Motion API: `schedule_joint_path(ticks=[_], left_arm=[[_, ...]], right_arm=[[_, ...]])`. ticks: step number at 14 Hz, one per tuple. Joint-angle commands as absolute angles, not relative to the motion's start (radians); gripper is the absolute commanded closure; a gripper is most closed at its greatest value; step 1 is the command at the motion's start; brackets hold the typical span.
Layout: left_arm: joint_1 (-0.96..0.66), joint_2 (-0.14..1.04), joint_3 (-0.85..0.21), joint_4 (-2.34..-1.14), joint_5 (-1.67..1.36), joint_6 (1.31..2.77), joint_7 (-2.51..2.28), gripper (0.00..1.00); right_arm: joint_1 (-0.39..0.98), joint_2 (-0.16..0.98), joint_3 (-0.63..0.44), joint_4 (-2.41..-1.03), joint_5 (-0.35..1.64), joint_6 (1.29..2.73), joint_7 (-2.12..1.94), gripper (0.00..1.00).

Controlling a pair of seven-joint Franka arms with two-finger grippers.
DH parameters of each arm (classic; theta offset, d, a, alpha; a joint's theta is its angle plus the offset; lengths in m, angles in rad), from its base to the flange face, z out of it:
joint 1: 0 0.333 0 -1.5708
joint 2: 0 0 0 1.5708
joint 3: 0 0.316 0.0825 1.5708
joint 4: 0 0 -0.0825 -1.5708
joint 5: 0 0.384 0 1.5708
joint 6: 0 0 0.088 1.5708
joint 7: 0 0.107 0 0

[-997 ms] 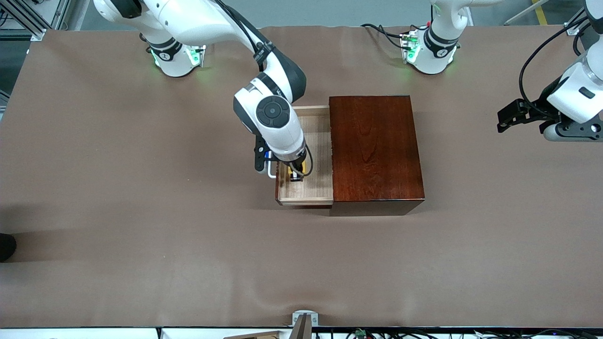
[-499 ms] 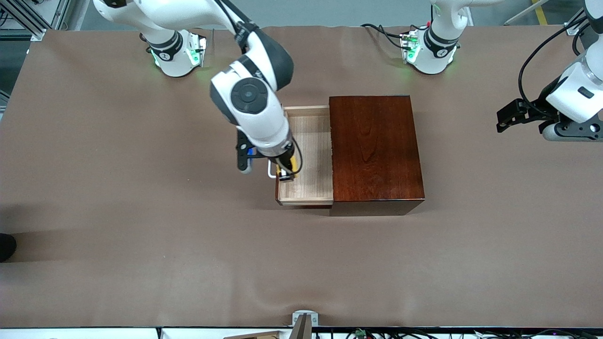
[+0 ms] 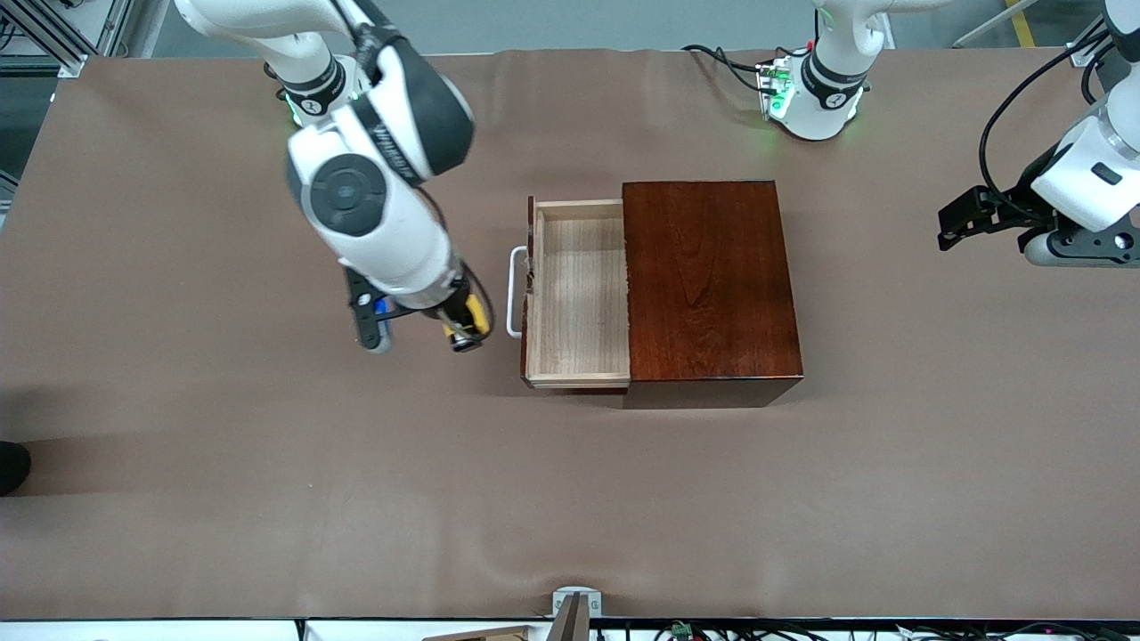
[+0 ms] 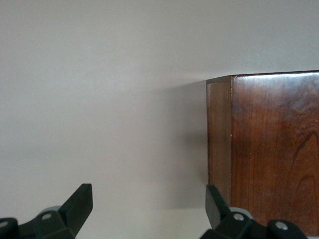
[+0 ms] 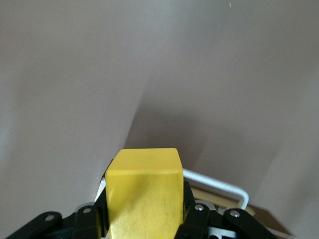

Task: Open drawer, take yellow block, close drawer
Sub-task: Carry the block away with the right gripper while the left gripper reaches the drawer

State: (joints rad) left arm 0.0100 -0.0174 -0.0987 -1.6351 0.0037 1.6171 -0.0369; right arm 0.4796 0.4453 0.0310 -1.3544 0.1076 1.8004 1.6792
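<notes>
The drawer (image 3: pixel 579 294) stands pulled out of the dark mahogany box (image 3: pixel 708 285), toward the right arm's end of the table; its pale tray is bare and its white handle (image 3: pixel 513 292) shows. My right gripper (image 3: pixel 465 331) is shut on the yellow block (image 3: pixel 478 313) and holds it over the table, beside the handle. In the right wrist view the block (image 5: pixel 144 194) sits between the fingers, with the handle (image 5: pixel 219 185) close by. My left gripper (image 3: pixel 957 223) is open and waits up at the left arm's end of the table; its wrist view shows the box (image 4: pixel 269 149).
The brown table cover (image 3: pixel 267 463) lies flat around the box. The arm bases (image 3: pixel 815 89) stand along the edge farthest from the front camera. A small metal bracket (image 3: pixel 576 601) sits at the nearest edge.
My right gripper has lifted the yellow block out of the drawer and carried it over the handle toward the right arm's end of the table. The left arm has not moved.
</notes>
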Motion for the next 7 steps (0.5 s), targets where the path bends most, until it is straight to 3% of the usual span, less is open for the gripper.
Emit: schedule_joint_path(ticks=[1,7], left_arm=[[0.003,-0.003,-0.100,-1.600,-0.011,1.601,-0.040,0.00],[0.000,0.006,-0.149,-1.594,-0.012,1.598,-0.040,0.00]], right_arm=[[0.428,0.347,0.046,-1.482,0.130,1.804,1.538,1.00],[0.302,0.281,0.043,-1.563,0.130,1.743,1.171,1.00]])
